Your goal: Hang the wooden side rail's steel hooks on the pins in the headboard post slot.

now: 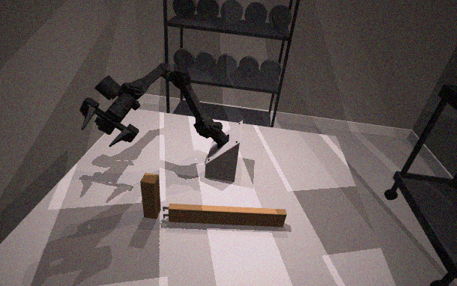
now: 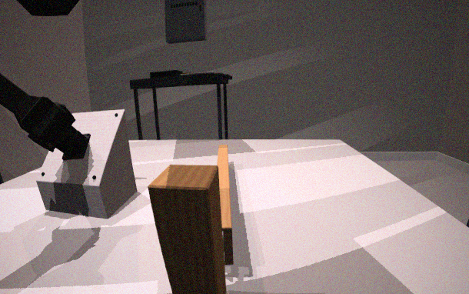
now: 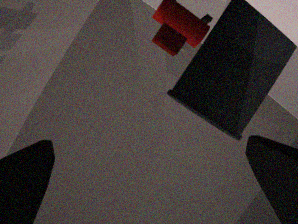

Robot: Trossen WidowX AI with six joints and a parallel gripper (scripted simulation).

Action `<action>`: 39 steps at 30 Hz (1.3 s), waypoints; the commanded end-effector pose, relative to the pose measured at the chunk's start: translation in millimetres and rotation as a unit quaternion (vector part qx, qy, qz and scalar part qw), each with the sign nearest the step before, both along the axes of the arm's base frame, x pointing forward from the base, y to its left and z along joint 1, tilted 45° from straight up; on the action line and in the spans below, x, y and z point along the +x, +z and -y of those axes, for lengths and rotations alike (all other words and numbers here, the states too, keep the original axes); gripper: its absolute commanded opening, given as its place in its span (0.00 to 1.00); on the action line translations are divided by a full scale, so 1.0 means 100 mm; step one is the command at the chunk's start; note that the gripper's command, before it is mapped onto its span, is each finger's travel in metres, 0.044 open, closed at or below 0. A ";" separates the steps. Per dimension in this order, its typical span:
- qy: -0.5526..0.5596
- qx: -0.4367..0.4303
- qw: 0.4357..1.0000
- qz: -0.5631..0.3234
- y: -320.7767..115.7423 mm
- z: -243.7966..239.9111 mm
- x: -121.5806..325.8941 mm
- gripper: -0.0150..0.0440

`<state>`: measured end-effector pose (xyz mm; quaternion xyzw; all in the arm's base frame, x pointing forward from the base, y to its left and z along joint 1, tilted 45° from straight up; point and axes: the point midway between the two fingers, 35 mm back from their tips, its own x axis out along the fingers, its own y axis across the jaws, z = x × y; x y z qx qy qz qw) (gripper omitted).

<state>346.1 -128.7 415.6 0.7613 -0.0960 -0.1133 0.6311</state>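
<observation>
Hovering above the tabletop (image 1: 311,161) (image 2: 307,185), gripper (image 1: 109,121) (image 3: 153,147) spread wide, nothing pinched; post (image 1: 150,196) (image 2: 188,231) off to one side, rail (image 1: 226,216) (image 2: 224,185) lying farther off, hooks (image 1: 165,212) just beside post.

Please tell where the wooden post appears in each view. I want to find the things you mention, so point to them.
Top: the post (image 1: 150,197) (image 2: 188,235) stands left of the centre.
Exterior: lower centre, cut by the bottom edge.
Wrist: not in it.
Landmark: the rail (image 1: 226,217) (image 2: 223,181), shared by top and exterior only.
</observation>
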 end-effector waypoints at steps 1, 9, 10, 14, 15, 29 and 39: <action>-0.035 0.075 0.996 -0.012 -0.40 -0.05 0.13 1.00; -0.097 0.171 0.980 -0.022 -0.98 -0.17 0.21 1.00; -0.104 0.180 0.978 -0.022 -1.05 -0.18 0.21 1.00; -0.136 0.216 0.967 -0.022 -1.31 -0.25 0.20 1.00; -0.144 0.225 0.963 -0.022 -1.38 -0.27 0.20 1.00; -0.271 0.324 0.906 0.019 -2.33 -0.56 -0.10 1.00; -0.344 0.341 0.873 0.063 -2.77 -0.57 -0.43 1.00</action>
